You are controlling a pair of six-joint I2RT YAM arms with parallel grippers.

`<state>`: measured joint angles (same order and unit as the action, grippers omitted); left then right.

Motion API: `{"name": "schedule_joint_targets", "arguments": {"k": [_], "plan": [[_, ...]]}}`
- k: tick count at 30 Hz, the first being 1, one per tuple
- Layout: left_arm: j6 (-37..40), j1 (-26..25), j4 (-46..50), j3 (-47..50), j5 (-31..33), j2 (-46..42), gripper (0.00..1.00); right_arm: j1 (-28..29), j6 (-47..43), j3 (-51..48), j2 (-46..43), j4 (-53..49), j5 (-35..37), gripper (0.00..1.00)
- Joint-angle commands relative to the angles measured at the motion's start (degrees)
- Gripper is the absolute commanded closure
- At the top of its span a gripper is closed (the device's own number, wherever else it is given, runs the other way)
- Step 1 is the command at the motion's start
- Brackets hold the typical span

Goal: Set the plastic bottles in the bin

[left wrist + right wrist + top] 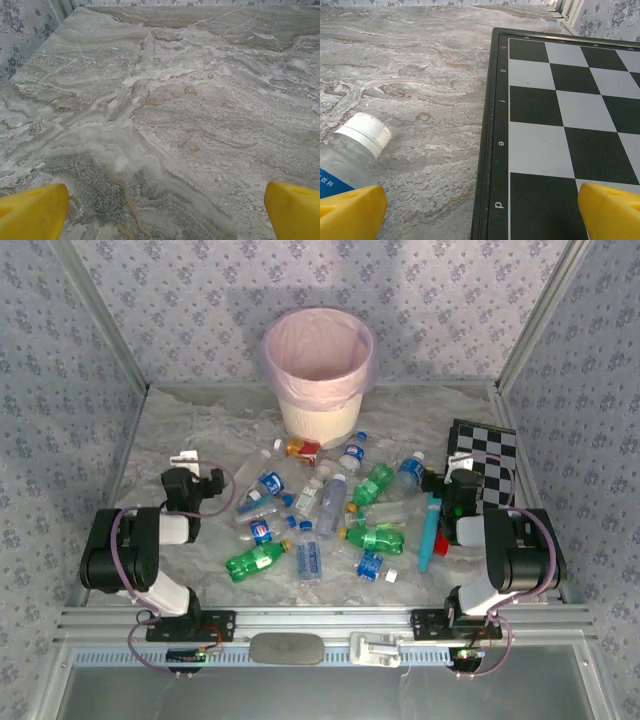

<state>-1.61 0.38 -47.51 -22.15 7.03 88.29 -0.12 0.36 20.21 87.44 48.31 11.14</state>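
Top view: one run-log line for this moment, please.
left pincer open, empty | right pincer open, empty | plastic bottles loose on table | bin upright

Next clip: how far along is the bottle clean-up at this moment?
Done: nothing yet; no bottle is visible inside the bin. In hand: nothing. The left gripper and right gripper are both open and empty, the right one beside a white-capped bottle. Left: the whole pile of bottles lies on the table in front of the bin.
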Motion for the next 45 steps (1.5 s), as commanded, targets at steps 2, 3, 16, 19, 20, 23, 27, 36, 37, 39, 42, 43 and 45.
{"name": "schedule_joint_targets", "arguments": {"k": [2, 3, 16, 19, 20, 23, 27, 36, 37, 39, 42, 43, 45], "plan": [[-0.8, 0.1, 0.3, -1.2, -0.7, -0.4, 0.00, 0.0, -0.6, 1.2, -0.1, 0.9, -0.3, 0.00], [-0.8, 0.0, 0.3, -1.2, -0.7, -0.4, 0.00, 0.1, -0.6, 1.1, 0.0, 0.9, -0.3, 0.00], [-0.8, 0.1, 0.3, -1.2, -0.7, -0.4, 0.00, 0.0, -0.5, 1.2, -0.1, 0.9, -0.5, 0.00], [-0.9, 0.1, 0.3, -1.2, -0.8, -0.4, 0.00, -0.2, -0.4, 1.2, -0.1, 0.7, -0.9, 0.00], [-0.8, 0.1, 0.3, -1.2, -0.7, -0.4, 0.00, -0.2, -0.4, 1.2, -0.1, 0.7, -1.0, 0.00], [-0.8, 0.1, 0.3, -1.2, -0.7, -0.4, 0.00, -0.3, -0.4, 1.2, 0.0, 0.5, -1.1, 0.00], [-0.9, 0.1, 0.4, -1.2, -0.8, -0.4, 0.00, -0.3, -0.4, 1.4, -0.1, 0.3, -1.2, 0.00], [-0.2, -0.2, 0.9, -1.5, -1.2, -0.8, 0.00, 0.2, -1.0, 2.0, -2.1, -2.2, -0.7, 0.00], [0.2, -0.6, 2.7, -2.1, -0.8, -1.8, 0.00, 0.3, -0.9, 3.1, -3.7, -5.6, -0.1, 0.00], [0.6, -1.4, 8.8, -4.2, 0.8, -5.0, 0.00, 0.2, -0.7, 5.1, -6.8, -11.5, 0.6, 0.00], [-0.2, -1.6, 17.2, -7.1, 3.2, -9.7, 0.00, 0.5, -0.6, 6.4, -11.1, -16.2, 1.6, 0.00], [-0.5, -1.6, 19.4, -7.9, 3.7, -11.3, 0.00, 0.7, -0.1, 7.0, -12.6, -17.7, 2.5, 0.00], [-0.9, -1.7, 23.8, -9.4, 3.8, -14.3, 0.00, 0.8, 1.7, 8.6, -15.6, -21.5, 3.1, 0.00]]}}
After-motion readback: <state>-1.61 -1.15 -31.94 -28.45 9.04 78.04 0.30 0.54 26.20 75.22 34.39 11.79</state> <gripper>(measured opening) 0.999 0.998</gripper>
